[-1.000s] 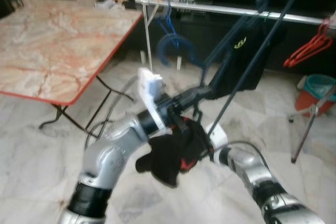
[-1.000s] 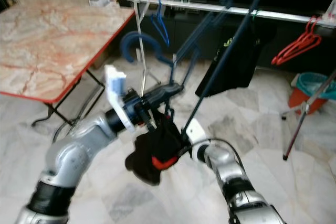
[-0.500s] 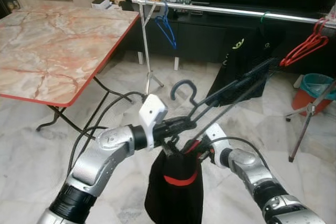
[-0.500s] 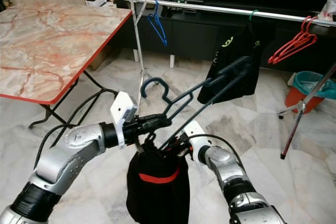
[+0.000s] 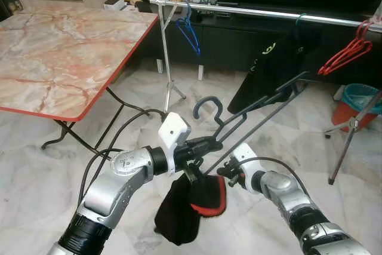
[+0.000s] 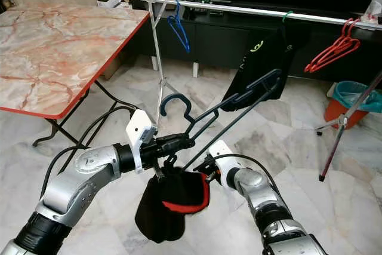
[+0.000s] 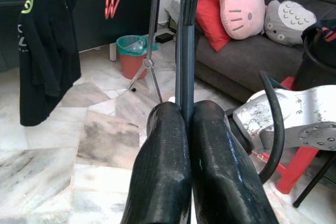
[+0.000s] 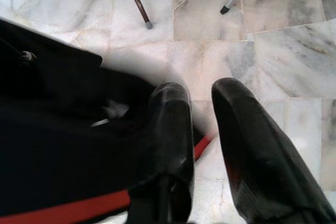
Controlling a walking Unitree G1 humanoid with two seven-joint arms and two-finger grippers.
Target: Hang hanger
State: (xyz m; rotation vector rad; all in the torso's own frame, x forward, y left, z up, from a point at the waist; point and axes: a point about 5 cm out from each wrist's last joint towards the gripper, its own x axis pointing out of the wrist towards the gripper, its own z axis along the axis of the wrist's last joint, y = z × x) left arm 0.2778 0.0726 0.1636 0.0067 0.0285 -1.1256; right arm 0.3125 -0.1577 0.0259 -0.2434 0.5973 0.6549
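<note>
Our left gripper (image 7: pixel 185 124) pinches the dark hanger (image 6: pixel 239 103), held low before the rail (image 5: pixel 268 12); right gripper (image 8: pixel 202 129) hangs parted, empty. The black cloth (image 6: pixel 170 198) (bunched, sagging) could slip off.

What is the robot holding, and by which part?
The left gripper is shut on a dark hanger, pinching its thin bars below the hook. A black garment dangles from it. The right gripper is open, holding nothing.

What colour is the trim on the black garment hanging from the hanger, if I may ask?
Red trim on the black garment, clearest in the right eye view.
</note>
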